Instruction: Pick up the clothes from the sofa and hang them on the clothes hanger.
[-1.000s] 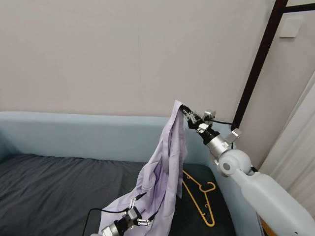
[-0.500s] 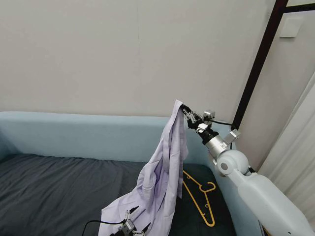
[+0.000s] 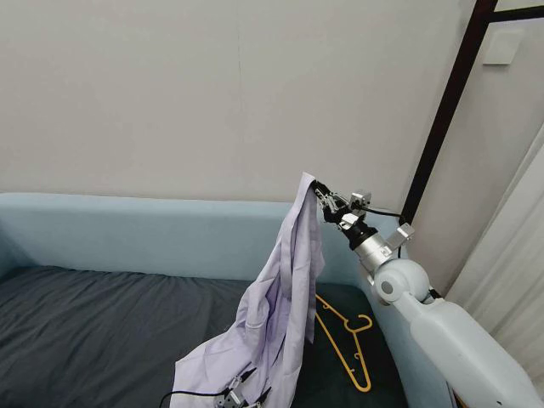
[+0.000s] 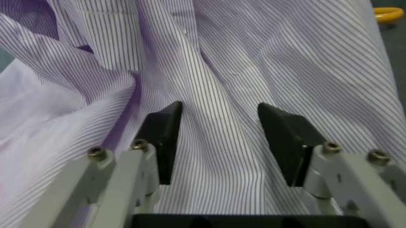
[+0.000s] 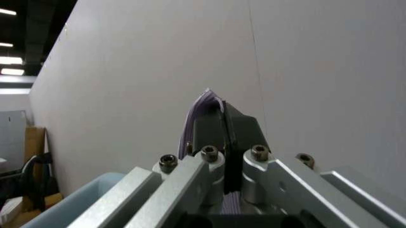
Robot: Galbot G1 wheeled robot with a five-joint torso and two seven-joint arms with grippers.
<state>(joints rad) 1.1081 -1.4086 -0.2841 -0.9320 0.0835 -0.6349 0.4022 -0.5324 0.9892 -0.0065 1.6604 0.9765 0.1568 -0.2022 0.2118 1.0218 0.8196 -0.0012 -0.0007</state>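
A lilac striped shirt [image 3: 285,306] hangs from my right gripper [image 3: 320,194], which is shut on its top edge above the sofa's right end. In the right wrist view the fingers [image 5: 223,124] pinch a fold of the shirt [image 5: 201,102]. My left gripper [image 3: 241,398] sits low at the frame's bottom edge by the shirt's hem. In the left wrist view it [image 4: 219,123] stands open, its pads either side of the striped cloth [image 4: 216,71]. A yellow hanger [image 3: 344,340] lies flat on the dark seat beside the shirt.
The sofa has a dark grey seat [image 3: 93,331] and a pale blue back [image 3: 136,234] and right arm. A plain wall rises behind. A dark vertical post [image 3: 446,110] stands at the right, with a pale curtain [image 3: 510,272] beyond.
My left gripper has sunk lower along the shirt's hem, now almost out of the head view's bottom edge. The right gripper and the shirt's top have stayed put.
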